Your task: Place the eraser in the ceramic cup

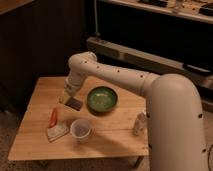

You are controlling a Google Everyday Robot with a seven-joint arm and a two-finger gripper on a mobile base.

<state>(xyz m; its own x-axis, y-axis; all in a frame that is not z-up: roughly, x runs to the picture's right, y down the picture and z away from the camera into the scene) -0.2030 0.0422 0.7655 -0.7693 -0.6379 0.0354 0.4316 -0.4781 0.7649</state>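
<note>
smooth cream-white robot arm (pixel 120 77), dotted with small dark marks
a thick rounded column at the right narrows into a tubular link, then a bulbous joint; the pale gripper (pixel 67 95) sits at its end, over the wooden table (pixel 35 135), back left.

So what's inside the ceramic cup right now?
Only its pale interior shows in the ceramic cup; the near wall hides part of the bottom. The eraser is held in the gripper, above the table.

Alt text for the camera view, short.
The gripper holds the dark eraser above a wooden table, next to a green bowl. The ceramic cup stands nearer the front edge, apart from the eraser.
</note>
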